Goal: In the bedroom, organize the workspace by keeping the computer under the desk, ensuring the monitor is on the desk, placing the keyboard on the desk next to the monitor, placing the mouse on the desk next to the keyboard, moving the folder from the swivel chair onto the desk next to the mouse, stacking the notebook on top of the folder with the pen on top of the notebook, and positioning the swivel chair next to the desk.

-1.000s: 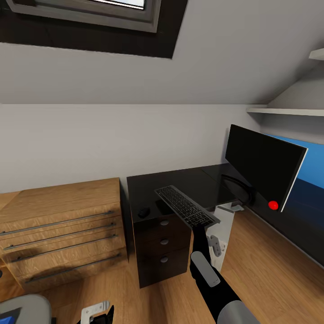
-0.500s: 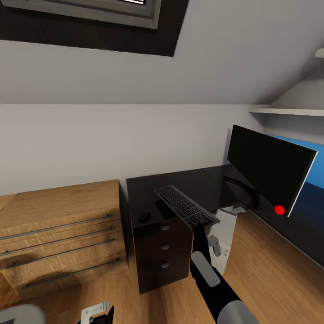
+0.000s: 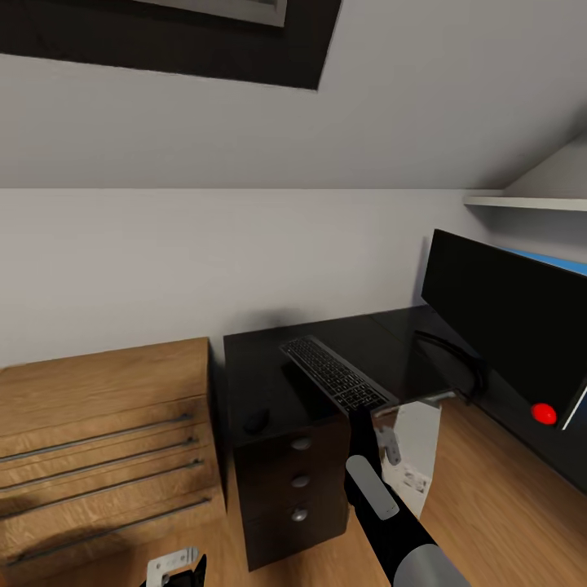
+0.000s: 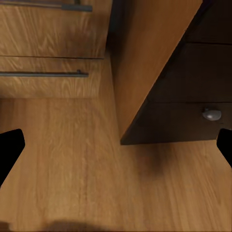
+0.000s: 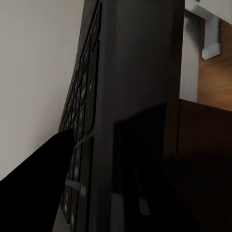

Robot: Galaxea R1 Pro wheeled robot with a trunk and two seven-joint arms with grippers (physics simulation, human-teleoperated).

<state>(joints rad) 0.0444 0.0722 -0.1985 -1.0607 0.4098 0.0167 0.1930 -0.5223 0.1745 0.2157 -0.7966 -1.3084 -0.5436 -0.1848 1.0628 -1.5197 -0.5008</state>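
Left to right, head view: light oak drawer chest with long bar handles stands beside the glossy black-topped desk, narrow gap between them. Left claw sits low over the wood plank floor; in the left wrist view its two black fingertips sit far apart, wide and holding nothing, with the dark drawer unit with round knobs ahead of it. Small black oval mouse lies on the desk near its front left edge, above the drawer unit. Slim dark grey keyboard with black keys is gripped at its near end by the right claw, far end out over the desk top; it looks lifted and tilted, contact with the desk unclear. In the right wrist view one black finger presses the key face. Wide black flat-screen monitor with a red dot stands on the desk at the right.
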